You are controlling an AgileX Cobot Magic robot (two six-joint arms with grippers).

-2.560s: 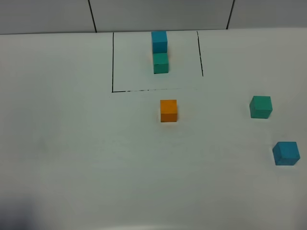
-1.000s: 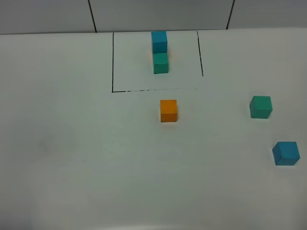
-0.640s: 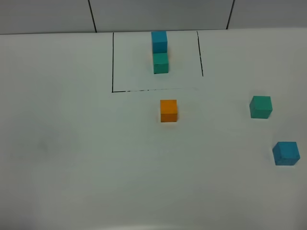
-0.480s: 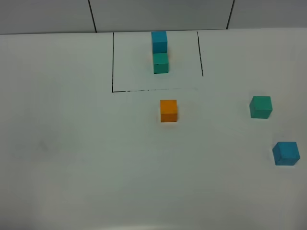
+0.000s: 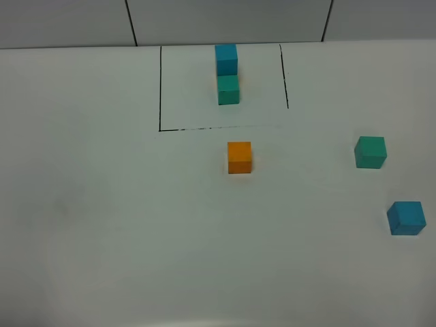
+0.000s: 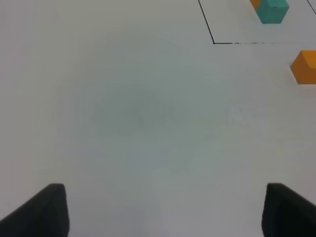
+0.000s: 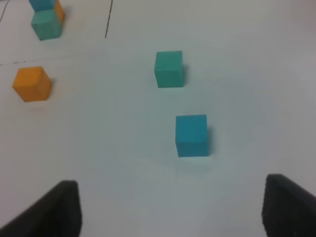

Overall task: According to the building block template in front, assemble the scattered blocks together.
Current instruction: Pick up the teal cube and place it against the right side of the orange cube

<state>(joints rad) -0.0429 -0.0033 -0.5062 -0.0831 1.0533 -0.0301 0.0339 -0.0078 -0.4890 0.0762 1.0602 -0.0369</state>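
Left tool (image 6: 165, 212), right tool (image 7: 173, 210): wrist views only | template (image 5: 227, 73) fully framed: high view

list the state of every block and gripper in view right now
small matte orange cube: loose, flat on the white table, just outside the black drawn outline
loose matte teal-green cube: flat, alone, not assembled
loose matte blue cube: flat, alone, not assembled
template trio of blue, teal-green and orange cubes: joined, inside the outline
left gripper: open, empty
right gripper: open, empty
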